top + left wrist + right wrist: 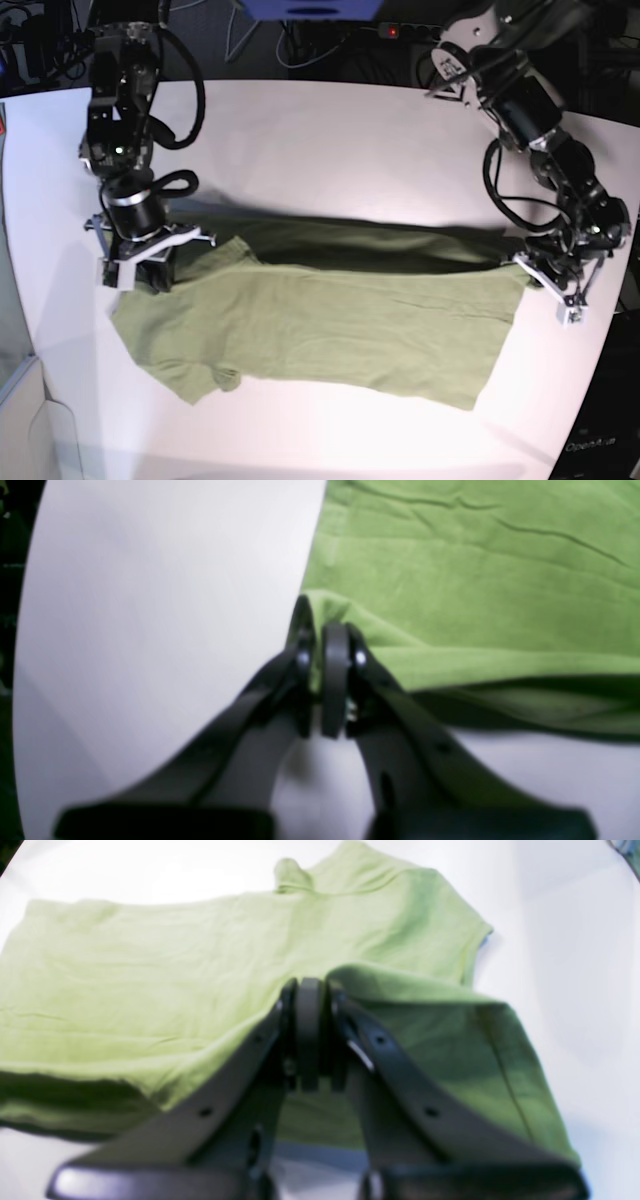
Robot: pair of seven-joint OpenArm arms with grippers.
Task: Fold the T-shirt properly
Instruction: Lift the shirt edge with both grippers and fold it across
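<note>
- T-shirt point(330, 330): soft matt green cloth, finely creased
- table point(330, 140): smooth white top with a faint sheen
- left gripper point(322, 635) and right gripper point(311, 990): black plastic-looking fingers, smooth, slightly glossy, with small shiny screw heads

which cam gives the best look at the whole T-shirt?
Base view: the T-shirt shows end to end on the table, both ends pinched. Left wrist shows only the hem end; right wrist shows the sleeve end, blurred, with black jaws in front.
</note>
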